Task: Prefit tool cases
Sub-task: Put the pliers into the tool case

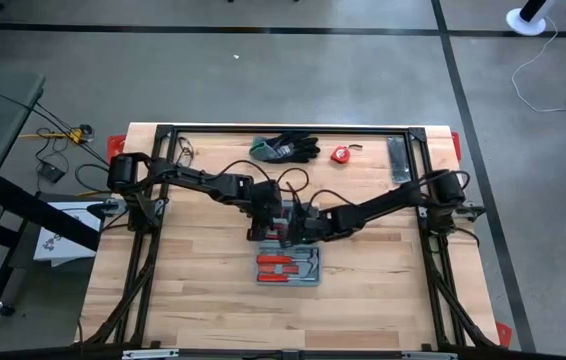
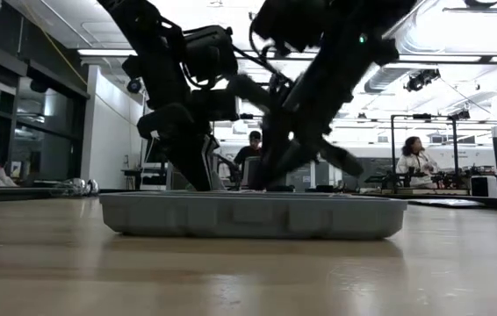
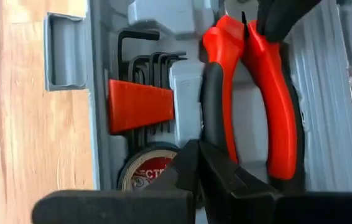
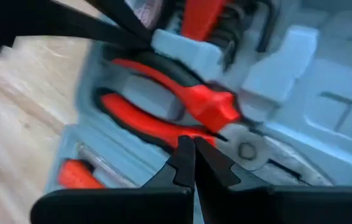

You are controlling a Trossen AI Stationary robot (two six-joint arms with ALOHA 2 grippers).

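With both the left claw (image 3: 204, 163) and right claw (image 4: 188, 163) pinched shut on nothing over the pliers (image 3: 250, 93), the open case (image 1: 289, 268) looks stiff, light, likely to slide; grip its rim.

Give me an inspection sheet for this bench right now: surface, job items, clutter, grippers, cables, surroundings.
Surface: light wooden table inside a black frame.
Job's things: grey-blue tool case lying open mid-table; red-handled pliers, hex keys in a red holder and a tape roll sit in its recesses.
Clutter: black-and-green gloves, small red object and dark grey bar along the far edge.
Grippers: left gripper and right gripper both over the case at the pliers, jaws shut.
Cables: loose wires off the table's left side; white cord on the floor.
Surroundings: two people at benches behind.
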